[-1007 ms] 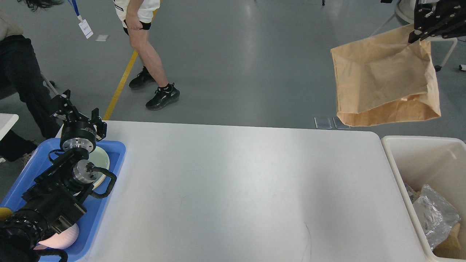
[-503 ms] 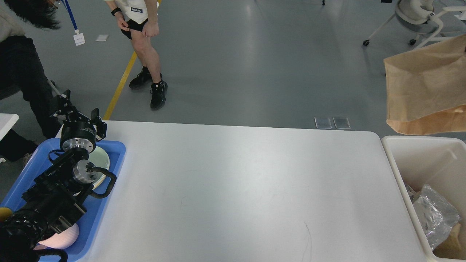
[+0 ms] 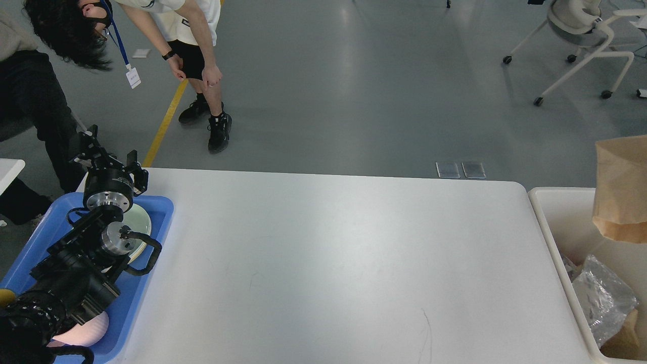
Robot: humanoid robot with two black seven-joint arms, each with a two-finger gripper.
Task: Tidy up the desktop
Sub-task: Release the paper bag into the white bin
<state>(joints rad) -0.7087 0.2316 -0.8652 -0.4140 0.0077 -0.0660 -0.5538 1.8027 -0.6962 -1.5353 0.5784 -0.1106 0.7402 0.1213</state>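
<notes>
The left gripper (image 3: 103,156) hangs over the far end of a blue tray (image 3: 160,222), its two fingers apart and nothing between them. Just below it in the tray lies one pale plate (image 3: 143,222), partly hidden by the arm, and nearer the body one pinkish round dish (image 3: 86,331) shows under the forearm.

To the gripper's right stretches the one desktop (image 3: 343,263), a wide white top running across to the bin; no loose thing shows on its surface, so I judge the tidying nearly done. The top itself looks stiff, smooth and heavy, nothing to be lifted. Anything slid across it would likely glide easily.

Far to the right stands one cream bin (image 3: 556,222), holding one crumpled clear plastic wrapper (image 3: 601,298) and a brown scrap in its corner. One brown paper bag (image 3: 621,187) hangs above the bin at the frame edge; it looks light, soft and crushable, best pinched by its upper edge. The right gripper is out of view.
</notes>
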